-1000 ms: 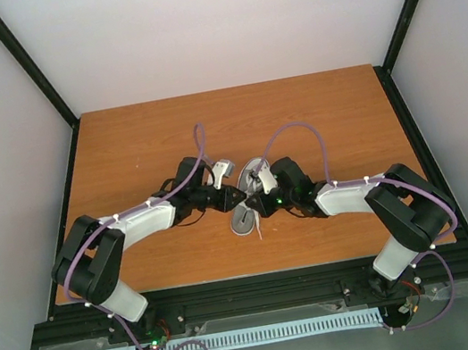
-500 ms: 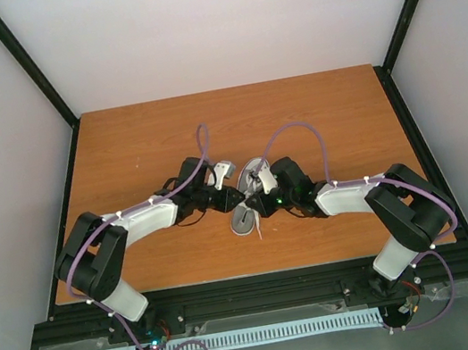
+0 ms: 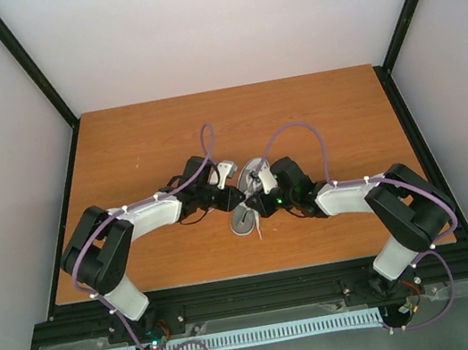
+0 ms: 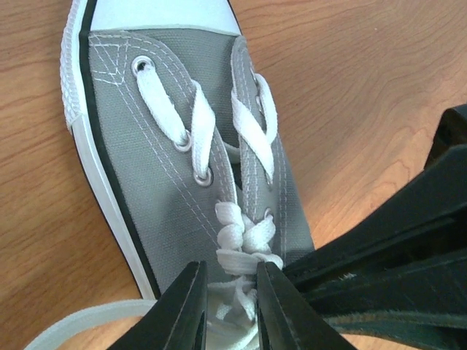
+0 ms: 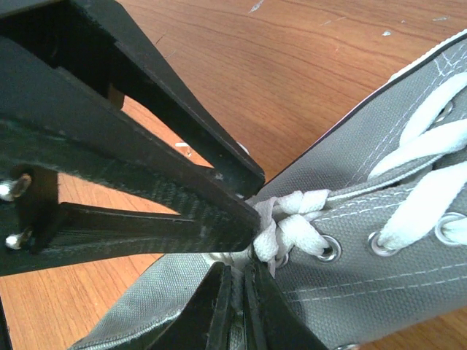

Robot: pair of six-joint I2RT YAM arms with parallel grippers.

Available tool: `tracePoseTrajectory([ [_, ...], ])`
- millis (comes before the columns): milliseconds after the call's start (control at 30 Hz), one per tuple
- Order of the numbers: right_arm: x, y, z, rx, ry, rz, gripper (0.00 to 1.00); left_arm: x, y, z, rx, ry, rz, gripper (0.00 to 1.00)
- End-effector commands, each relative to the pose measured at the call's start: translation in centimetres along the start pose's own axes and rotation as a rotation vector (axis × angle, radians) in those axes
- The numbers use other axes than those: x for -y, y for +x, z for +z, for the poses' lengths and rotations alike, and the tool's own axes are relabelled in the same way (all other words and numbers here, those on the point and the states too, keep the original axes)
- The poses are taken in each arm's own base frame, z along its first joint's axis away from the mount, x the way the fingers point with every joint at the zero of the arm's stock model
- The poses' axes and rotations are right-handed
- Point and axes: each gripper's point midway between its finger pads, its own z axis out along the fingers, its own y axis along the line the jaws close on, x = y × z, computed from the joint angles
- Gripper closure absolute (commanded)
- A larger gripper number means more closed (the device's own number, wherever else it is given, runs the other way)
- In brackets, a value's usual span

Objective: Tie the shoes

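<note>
At table (image 3: 138, 146) centre, grey sneaker (image 3: 244, 219), long axis near-to-far (toe far)

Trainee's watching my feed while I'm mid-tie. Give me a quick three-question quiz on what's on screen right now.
1. True or false: only the left gripper is at the sneaker; the right gripper is parked away from it.
2. Where do the two grippers meet? A) toe cap B) top of the laces C) heel
3. Fill in: the loose lace end lies on the ___.

Key: 1 false, both are at the laces. 2 B. 3 table.
</note>
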Motion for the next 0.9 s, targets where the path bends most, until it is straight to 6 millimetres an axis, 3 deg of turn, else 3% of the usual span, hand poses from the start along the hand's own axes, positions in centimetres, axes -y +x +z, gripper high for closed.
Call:
tracePoseTrajectory([
  [0,0.2,0.2,0.0,0.000,0.003,0.006,0.93,0.1,-1.3,0.5,0.016,-0.006,0.005,0.79],
  [233,0.2,0.1,-0.1,0.007,0.007,0.006,0.93,0.3,-1.8,0.4,0.041,-0.001,-0.024,0.99],
  [333,0.1,-0.5,-0.8,0.034,0.019,0.004,0.88,0.6,-2.5,-0.1,0.090,0.009,-0.049,0.99],
  [467,-0.1,-1.9,-2.5,0.077,0.065,-0.014,0.67,1.3,-3.0,-0.9,0.150,0.044,-0.101,0.99],
  [567,-0.2,-2.7,-3.7,0.094,0.096,-0.033,0.57,1.8,-2.9,-1.0,0.162,0.079,-0.139,0.99],
  [700,-0.4,-2.7,-4.4,0.084,0.150,-0.066,0.55,1.6,-2.8,-1.1,0.169,0.081,-0.178,0.99],
  [867,-1.1,-1.6,-3.7,0.054,0.167,-0.068,0.56,1.9,-3.0,-1.1,0.174,0.093,-0.192,0.99],
])
